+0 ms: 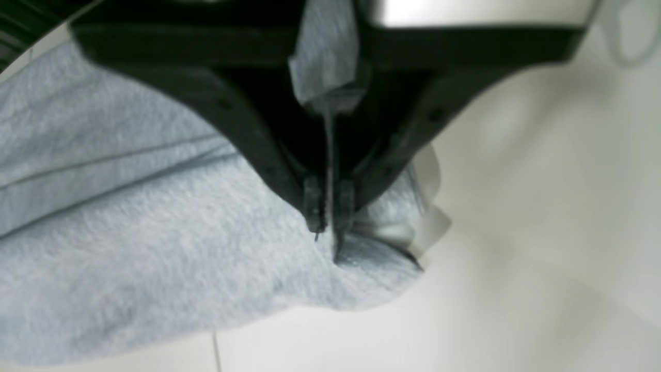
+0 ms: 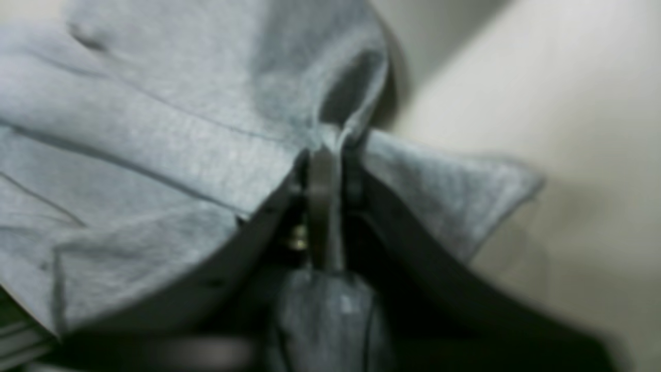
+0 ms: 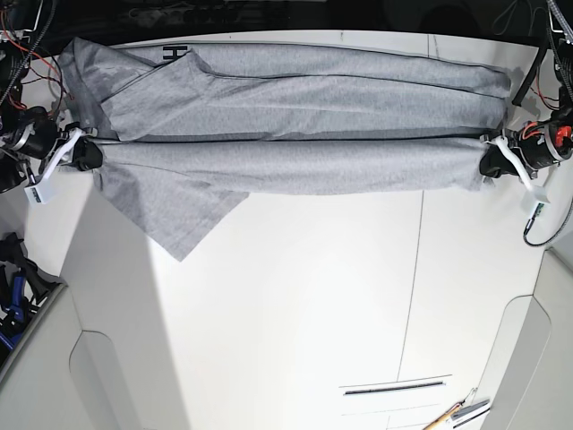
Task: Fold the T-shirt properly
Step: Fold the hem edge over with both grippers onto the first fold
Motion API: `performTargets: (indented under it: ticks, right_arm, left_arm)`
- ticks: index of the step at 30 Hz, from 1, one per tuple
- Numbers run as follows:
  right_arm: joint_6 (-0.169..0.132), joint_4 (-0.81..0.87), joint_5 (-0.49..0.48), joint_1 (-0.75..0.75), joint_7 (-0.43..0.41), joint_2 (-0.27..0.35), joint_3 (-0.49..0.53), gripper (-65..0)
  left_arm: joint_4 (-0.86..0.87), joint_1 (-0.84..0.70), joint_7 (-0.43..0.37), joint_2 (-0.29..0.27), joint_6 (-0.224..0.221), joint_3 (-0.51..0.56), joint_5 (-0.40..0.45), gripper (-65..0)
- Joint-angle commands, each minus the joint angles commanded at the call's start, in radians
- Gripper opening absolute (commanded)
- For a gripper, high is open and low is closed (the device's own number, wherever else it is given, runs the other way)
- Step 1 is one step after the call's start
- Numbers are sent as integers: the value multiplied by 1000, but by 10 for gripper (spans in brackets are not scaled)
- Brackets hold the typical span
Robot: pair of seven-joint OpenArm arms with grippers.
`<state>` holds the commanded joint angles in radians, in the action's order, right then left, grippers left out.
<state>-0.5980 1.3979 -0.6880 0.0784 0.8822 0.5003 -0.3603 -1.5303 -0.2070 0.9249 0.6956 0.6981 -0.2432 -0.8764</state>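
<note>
Since the shirt [image 3: 313, 106] lies across the far side of the table [image 3: 295, 296], left gripper [image 3: 488, 166] and right gripper [image 3: 89, 159] each pinch an end of its near edge, probably to keep that edge taut for a fold.

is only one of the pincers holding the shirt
No, both the left pincer and right pincer grip the T-shirt.
</note>
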Motion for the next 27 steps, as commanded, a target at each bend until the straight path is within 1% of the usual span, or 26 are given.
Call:
performTargets:
  ticks: [1,2,3,6,10,11,14,15,17,19,22,25,27]
  right_arm:
    - [4,0,8,0,-1,0,0,-416]
    - [15,0,7,-1,-17,0,0,-372]
    - [19,0,7,-1,-41,1,0,-361]
    - [19,1,7,-18,-78,-3,-9,-361]
    - [19,1,4,-91,-84,-6,-18,-361]
    - [19,1,23,-112,-98,-8,-18,-361]
    - [41,1,89,-167,-169,-34,-17,-361]
    - [45,-2,106,-180,-180,-48,-17,-347]
    - [44,-27,124,-206,-182,-82,-17,-299]
    - [43,-95,142,-236,-216,-116,-15,-273]
    - [36,-256,154,-289,-285,-146,3,-273]
    - [21,-396,154,-339,-291,-167,36,-273]
    - [9,-424,153,-350,-290,-182,70,-275]
  left_arm:
    - [0,-1,0,0,0,0,1,-650]
    - [0,-1,-2,0,0,0,-1,-650]
    - [0,-1,-9,0,0,0,-3,-650]
    - [0,-2,-11,0,0,0,-3,-650]
    - [0,-2,-11,0,0,0,-3,-650]
    - [0,-2,-11,0,0,0,-3,-650]
    - [0,-2,-11,0,0,0,-5,-650]
    - [0,-3,-11,0,0,0,-6,-650]
    - [0,-10,-11,0,0,0,-15,-650]
    - [0,-10,-11,0,0,0,-19,-650]
    - [0,-10,-11,0,0,0,-26,-650]
    - [0,-13,-11,0,0,0,-26,-650]
    - [0,-13,-11,0,0,0,-26,-650]
